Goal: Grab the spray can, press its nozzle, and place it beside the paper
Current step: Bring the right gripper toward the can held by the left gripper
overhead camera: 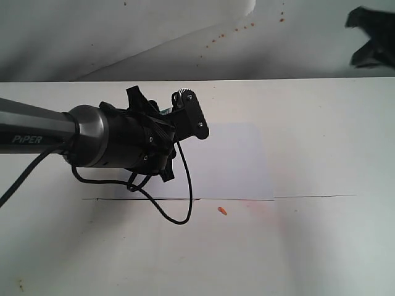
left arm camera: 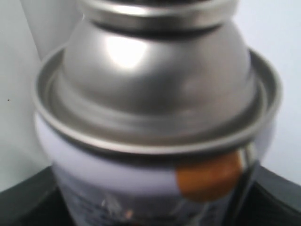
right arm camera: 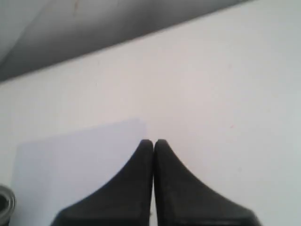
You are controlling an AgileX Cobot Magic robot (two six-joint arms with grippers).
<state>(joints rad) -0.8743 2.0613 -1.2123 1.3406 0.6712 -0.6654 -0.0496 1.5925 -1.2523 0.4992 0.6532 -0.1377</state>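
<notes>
Two arms show in the exterior view. The black left gripper [overhead camera: 159, 129] hangs over the left edge of the plain white rectangular paper [overhead camera: 231, 161], which lies flat on the white surface [overhead camera: 321, 246]. The right gripper [overhead camera: 372, 38] is well away from the paper.

In the left wrist view, the small silver metal spray can [left arm camera: 155, 89] with a white label fills the frame, with dark fingers [left arm camera: 26, 207] clamped against its sides.

In the right wrist view, the black fingers [right arm camera: 136, 188] are pressed together just beside one edge of the paper.

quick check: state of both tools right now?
Left tool: closed on the spray can.
Right tool: closed, holding nothing.
</notes>
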